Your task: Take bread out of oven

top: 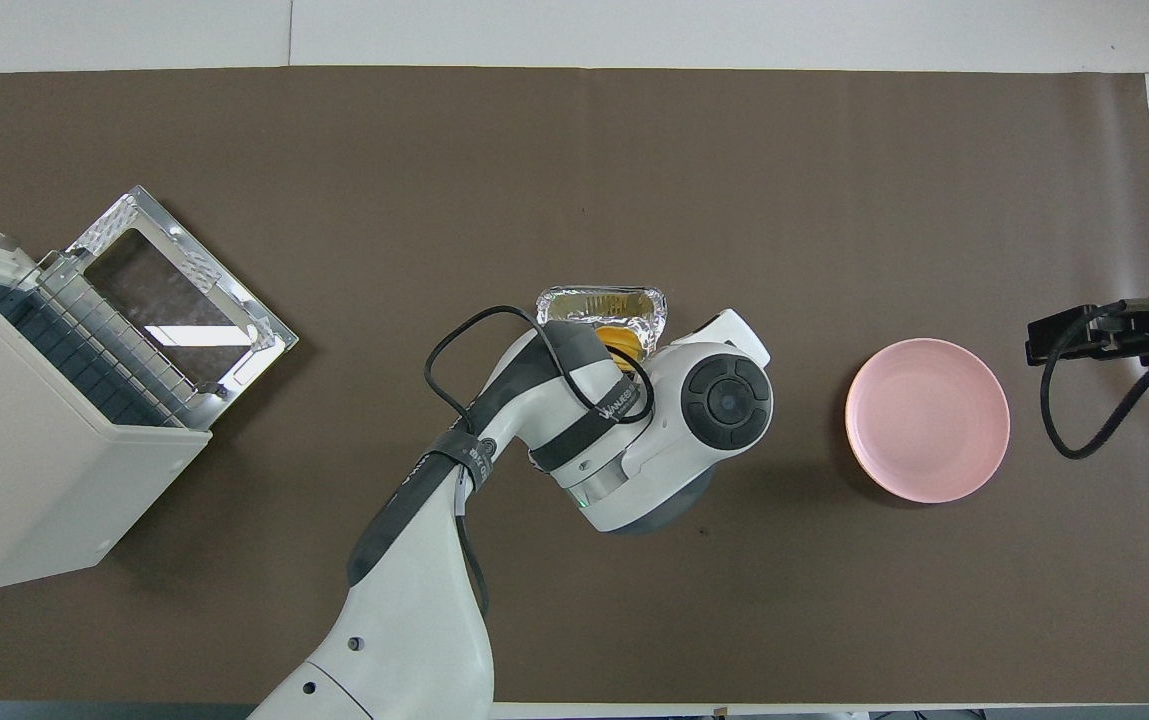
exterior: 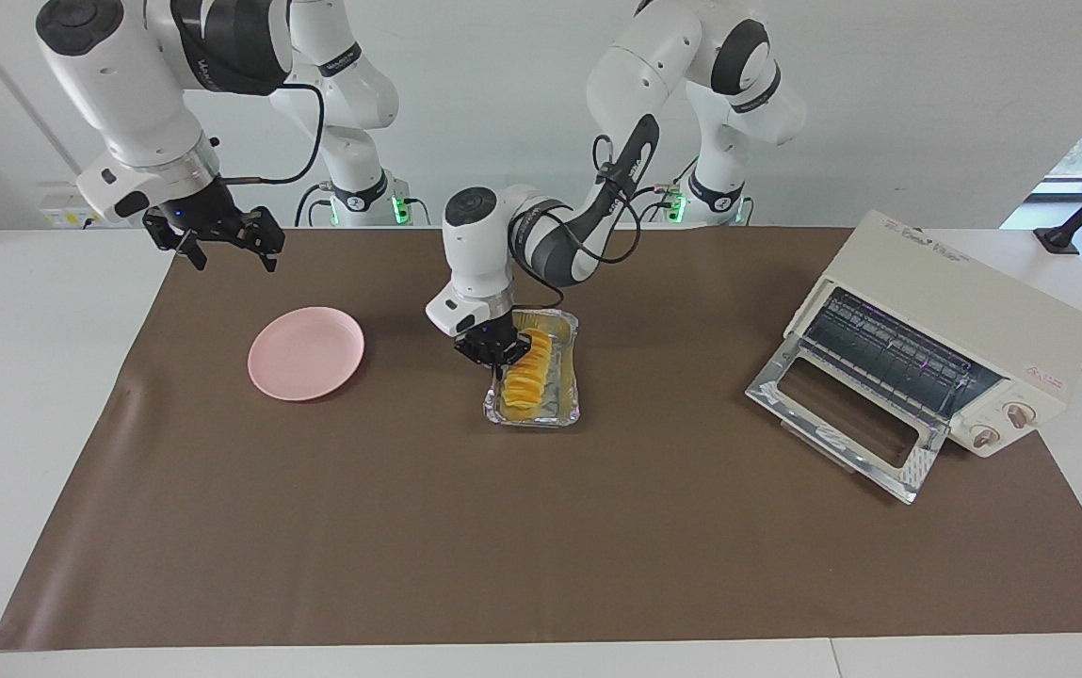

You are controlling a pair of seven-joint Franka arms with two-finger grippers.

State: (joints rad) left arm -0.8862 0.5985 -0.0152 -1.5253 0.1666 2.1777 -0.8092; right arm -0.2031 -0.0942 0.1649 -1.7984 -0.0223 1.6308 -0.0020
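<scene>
The bread, a row of yellow-orange slices, lies in a silver foil tray near the middle of the mat. My left gripper is shut on the tray's rim on the side toward the pink plate. In the overhead view the left wrist covers the gripper, and only the tray's end and a bit of bread show. The cream-white oven stands at the left arm's end with its silver door open and its rack bare. My right gripper hangs open over the mat's edge near the plate.
The pink plate lies bare between the tray and the right arm's end. The oven has its open door lying out over the brown mat. A cable loops from the left arm above the tray.
</scene>
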